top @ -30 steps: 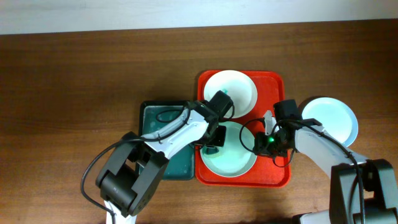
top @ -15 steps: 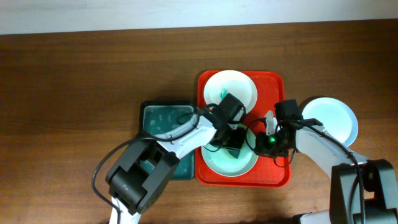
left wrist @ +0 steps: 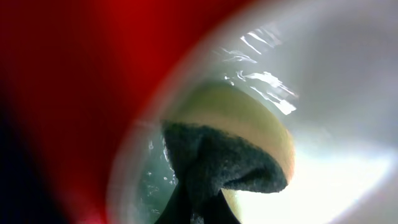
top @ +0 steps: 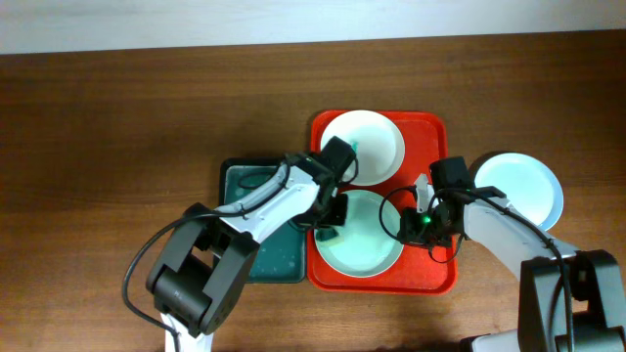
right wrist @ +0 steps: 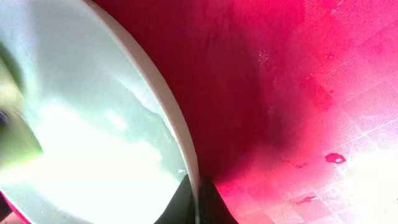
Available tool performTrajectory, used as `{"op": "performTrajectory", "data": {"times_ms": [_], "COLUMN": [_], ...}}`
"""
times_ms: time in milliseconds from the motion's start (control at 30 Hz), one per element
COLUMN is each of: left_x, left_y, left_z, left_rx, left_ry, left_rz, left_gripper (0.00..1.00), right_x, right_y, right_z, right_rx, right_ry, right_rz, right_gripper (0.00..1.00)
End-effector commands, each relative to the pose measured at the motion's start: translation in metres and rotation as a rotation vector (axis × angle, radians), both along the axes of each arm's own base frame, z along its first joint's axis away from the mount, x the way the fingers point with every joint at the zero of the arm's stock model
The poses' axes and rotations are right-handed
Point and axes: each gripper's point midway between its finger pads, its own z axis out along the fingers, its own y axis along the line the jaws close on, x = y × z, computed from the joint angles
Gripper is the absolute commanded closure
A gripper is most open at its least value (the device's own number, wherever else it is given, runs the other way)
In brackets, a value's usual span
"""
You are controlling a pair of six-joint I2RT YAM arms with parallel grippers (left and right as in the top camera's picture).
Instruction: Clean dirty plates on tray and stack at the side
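The red tray (top: 430,137) holds a white plate (top: 377,137) with a small teal smear at the back, and a pale green plate (top: 367,249) at the front. My left gripper (top: 331,227) is shut on a yellow sponge with a dark scouring face (left wrist: 249,130), pressed on the wet left inside edge of the green plate (left wrist: 336,93). My right gripper (top: 409,227) is shut on that plate's right rim (right wrist: 194,186); the rim runs between its fingers. A pale blue plate (top: 523,188) lies on the table to the right of the tray.
A dark green tray (top: 282,256) sits against the red tray's left side, partly under my left arm. The wooden table (top: 117,147) extends to the left and behind. Wet spots mark the red tray floor (right wrist: 336,158).
The left gripper swept the sponge right to the middle of the green plate, then back to its left edge. The right gripper stayed on the rim.
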Motion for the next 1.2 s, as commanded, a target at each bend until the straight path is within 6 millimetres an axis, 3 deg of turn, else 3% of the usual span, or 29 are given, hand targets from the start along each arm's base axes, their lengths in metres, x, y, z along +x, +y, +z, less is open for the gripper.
{"op": "performTrajectory", "data": {"times_ms": [0,67,133,200,267,300,400,467,567,633,700,733,767,833,900,1033,1167], "left_x": [0.022,0.018,0.008,0.001,0.002,0.005,0.015,0.015,0.011,0.006,-0.002,-0.004,-0.004,-0.003,-0.003,0.000,-0.001], "left_y": [0.041,0.033,0.014,0.010,0.024,0.043,0.101,0.120,0.132,0.129,0.124,0.124,0.124,0.124,0.124,0.123,0.133], "left_z": [0.002,0.014,0.042,0.071,0.101,0.118,0.140,0.129,0.085,0.044,0.028,0.027,0.027,0.031,0.042,0.074,0.112], "left_rx": [0.203,0.158,0.037,-0.018,-0.026,0.010,0.167,0.209,0.230,0.187,0.145,0.146,0.146,0.145,0.145,0.119,0.085], "left_ry": [-0.135,-0.112,-0.066,-0.073,-0.125,-0.174,-0.258,-0.231,-0.196,-0.181,-0.159,-0.154,-0.154,-0.156,-0.156,-0.201,-0.263], "left_rz": [0.023,0.017,0.006,-0.030,-0.040,-0.011,0.083,0.118,0.139,0.142,0.137,0.136,0.136,0.136,0.132,0.140,0.173], "left_gripper": [1.00,1.00,1.00,1.00,1.00,1.00,1.00,1.00,1.00,1.00,0.97,0.90,0.80,0.73,0.65,0.37,0.29], "right_x": [-0.005,-0.005,-0.005,-0.006,-0.006,-0.006,-0.006,-0.006,-0.006,-0.006,-0.006,-0.005,-0.005,-0.003,-0.003,0.001,0.010], "right_y": [-0.010,-0.010,-0.010,-0.010,-0.010,-0.010,-0.010,-0.010,-0.010,-0.010,-0.010,-0.010,-0.012,-0.021,-0.029,-0.040,-0.043], "right_z": [-0.006,-0.007,-0.007,-0.007,-0.007,-0.007,-0.007,-0.007,-0.007,-0.007,-0.007,-0.007,-0.007,-0.005,0.010,0.067,0.118], "right_rx": [-0.050,-0.050,-0.050,-0.050,-0.050,-0.050,-0.050,-0.050,-0.050,-0.050,-0.050,-0.052,-0.066,-0.121,-0.170,-0.268,-0.281], "right_ry": [0.014,0.016,0.017,0.018,0.021,0.021,0.021,0.020,0.018,0.018,0.018,0.017,0.015,0.013,0.008,-0.077,-0.195], "right_rz": [-0.008,-0.008,-0.007,-0.007,-0.007,-0.007,-0.007,-0.007,-0.007,-0.007,-0.007,-0.007,-0.009,-0.015,-0.018,-0.012,-0.033], "right_gripper": [0.96,0.96,0.96,0.96,0.96,0.96,0.96,0.96,0.96,0.96,0.96,0.96,0.96,0.96,0.96,0.96,0.96]}}
